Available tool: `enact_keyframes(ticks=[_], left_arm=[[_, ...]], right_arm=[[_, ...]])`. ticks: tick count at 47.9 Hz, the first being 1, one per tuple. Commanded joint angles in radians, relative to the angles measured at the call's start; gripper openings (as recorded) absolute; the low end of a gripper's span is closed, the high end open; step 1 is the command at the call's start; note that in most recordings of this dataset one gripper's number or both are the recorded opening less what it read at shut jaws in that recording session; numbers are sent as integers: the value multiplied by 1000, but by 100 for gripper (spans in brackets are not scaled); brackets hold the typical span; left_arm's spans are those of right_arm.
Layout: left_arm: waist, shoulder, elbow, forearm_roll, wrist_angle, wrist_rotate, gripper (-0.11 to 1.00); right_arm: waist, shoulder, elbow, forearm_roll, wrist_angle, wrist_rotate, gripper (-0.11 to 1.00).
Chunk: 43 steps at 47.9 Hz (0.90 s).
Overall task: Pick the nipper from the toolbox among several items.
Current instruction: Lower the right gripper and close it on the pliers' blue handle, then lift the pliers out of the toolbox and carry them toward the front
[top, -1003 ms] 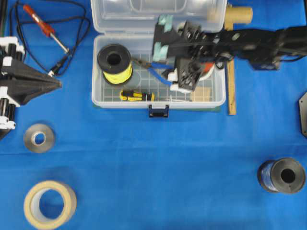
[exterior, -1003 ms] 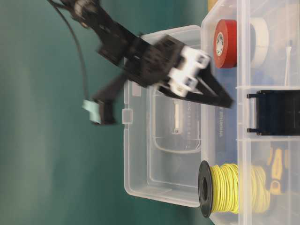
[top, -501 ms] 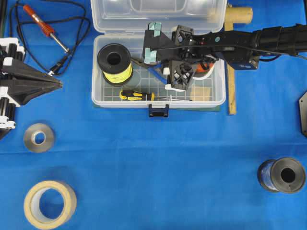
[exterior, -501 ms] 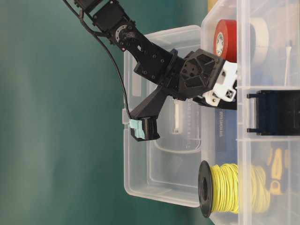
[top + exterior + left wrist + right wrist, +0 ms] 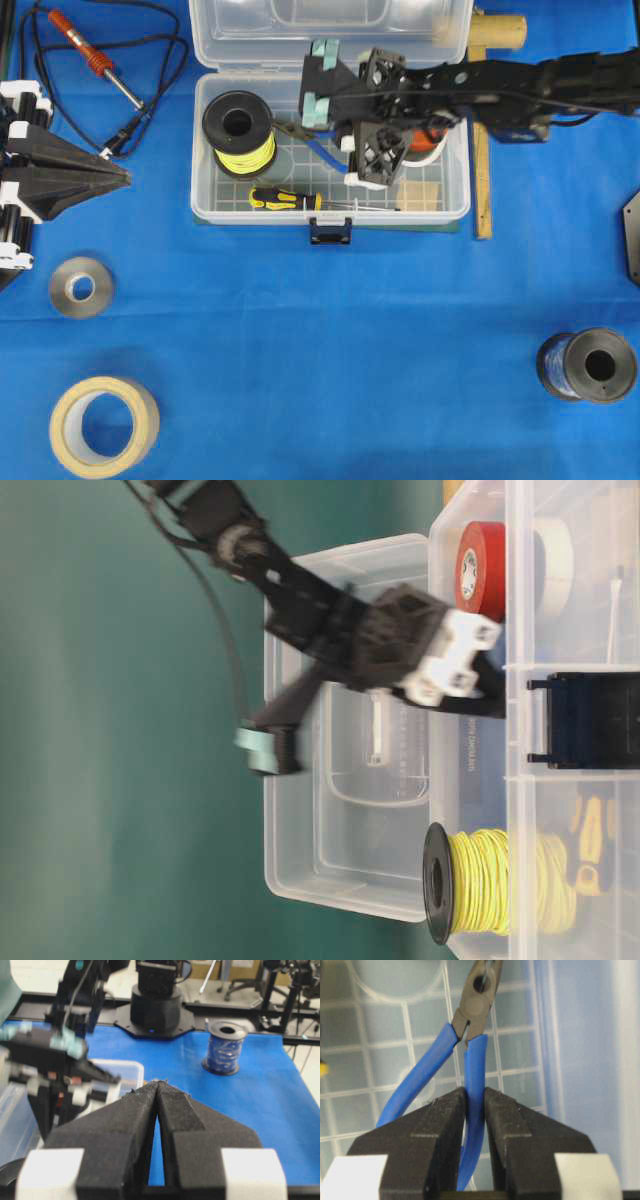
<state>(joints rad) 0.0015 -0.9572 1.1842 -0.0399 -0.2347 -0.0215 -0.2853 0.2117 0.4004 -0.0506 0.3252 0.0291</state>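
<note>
One blue handle of the nipper (image 5: 470, 1075) pinched between the right claw (image 5: 474, 1110) fingers, other handle bowing free to the left in the wrist view. Pointed dark tip running straight away from the claw, so long axis in line with the fingers. Seen from overhead: nipper (image 5: 312, 143) lying inside the toolbox (image 5: 458, 205) in the middle, over the grid floor, tip toward the yellow wire spool (image 5: 240, 132) on the left, handles under the right claw (image 5: 352, 158). Cannot tell whether lifted off the floor yet. Screwdriver (image 5: 285, 200) just nearer, along the front wall, apart from the nipper. Left claw (image 5: 118, 176) pressed together, parked well to the left outside the box. Right arm plainly nearer. Likely next: straight lift clear of the box walls; grip on a single handle could let the tool swing.
</note>
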Motion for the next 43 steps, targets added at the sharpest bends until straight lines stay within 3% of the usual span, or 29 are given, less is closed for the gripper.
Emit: enact_keyframes(ticks=[1,13,22,32,43], left_arm=[[2,3,-12,-2,-3,-3,0],[2,3,-12,-2,-3,-3,0],[2,6,-12,-2,-3,-3,0],[2,6,-11,0,-3,-3,0],[2,6,-6,-2,-3,-3,0]], right_arm=[[2,-100,-2,0,2,2,13],[20,-270,41,3,28,11,13],[129,-353,86,17,11,20,13],[288,-345,120,23,-60,97,13],[426,-212,127,25,-143,216,13]])
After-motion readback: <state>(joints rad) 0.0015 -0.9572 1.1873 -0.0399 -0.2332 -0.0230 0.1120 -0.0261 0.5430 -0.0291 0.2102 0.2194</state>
